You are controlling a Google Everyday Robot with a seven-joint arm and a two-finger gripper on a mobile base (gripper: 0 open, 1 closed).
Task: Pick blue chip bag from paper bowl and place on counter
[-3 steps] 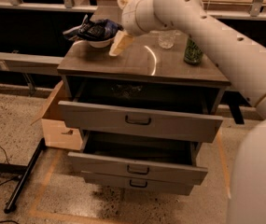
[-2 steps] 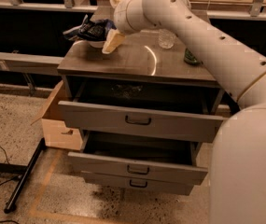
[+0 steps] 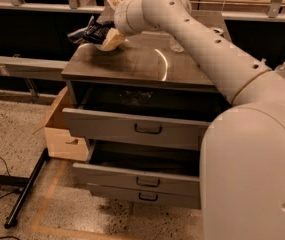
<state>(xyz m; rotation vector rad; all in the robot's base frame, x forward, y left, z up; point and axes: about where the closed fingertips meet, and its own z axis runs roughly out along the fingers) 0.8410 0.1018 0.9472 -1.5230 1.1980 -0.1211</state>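
**Q:** Where is your gripper [image 3: 108, 37]?
**A:** Upper left of frame, at the bag [image 3: 93, 33] lying in the bowl [image 3: 98, 46]. I don't have it clamped yet.
**Q:** And doing it well?
**A:** I'd lift straight up, clear the rim, then lower onto bare counter [image 3: 147, 64], mid-frame.

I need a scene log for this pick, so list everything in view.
blue chip bag: one, dark navy, counter's back left corner
paper bowl: one, white, under the bag, mostly hidden
counter: one, glossy grey-brown, cabinet top
drawers: three, grey, upper two pulled out
cardboard box: one, tan, floor left of the cabinet
clear cup: one, see-through, back of the counter
arm: one, off-white, reaching across the counter
end effector: one, beige, at the bag
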